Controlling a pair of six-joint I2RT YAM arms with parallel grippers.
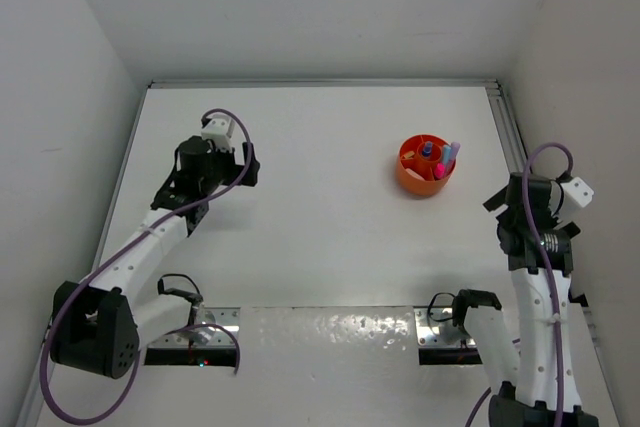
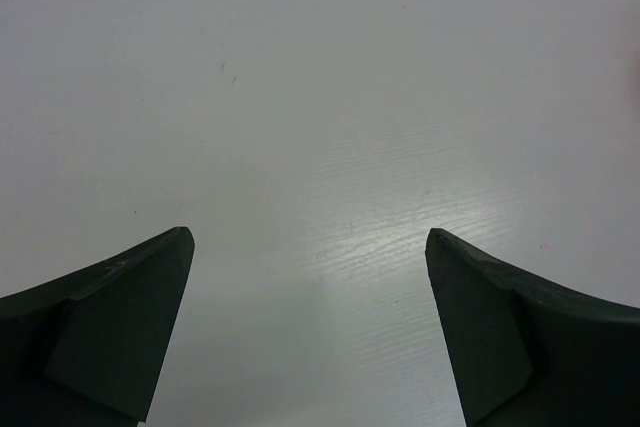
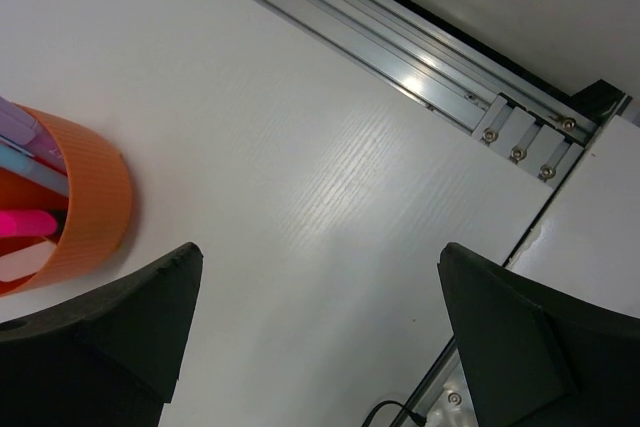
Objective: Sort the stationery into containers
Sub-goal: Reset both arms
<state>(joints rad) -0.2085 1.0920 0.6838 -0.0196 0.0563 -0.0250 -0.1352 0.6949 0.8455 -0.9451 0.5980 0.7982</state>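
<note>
The round orange tub (image 1: 424, 168) stands on the white table at the back right, with the stationery inside its compartments: a pink marker (image 1: 441, 167), pastel blue and lilac pieces (image 1: 452, 153) sticking up, and a small blue item (image 1: 428, 150). My right gripper (image 1: 500, 213) is open and empty, to the right of the tub and apart from it. The right wrist view shows the tub's smooth wall (image 3: 88, 209) at the left edge, the pink marker (image 3: 24, 221) inside, and the open gripper (image 3: 320, 259) over bare table. My left gripper (image 1: 251, 169) is open and empty far to the left, over bare table (image 2: 310, 247).
An aluminium rail (image 1: 506, 134) runs along the table's right edge, close to the right gripper; it also shows in the right wrist view (image 3: 400, 47). White walls enclose the table on the left, back and right. Metal mounting plates (image 1: 430, 327) lie at the near edge.
</note>
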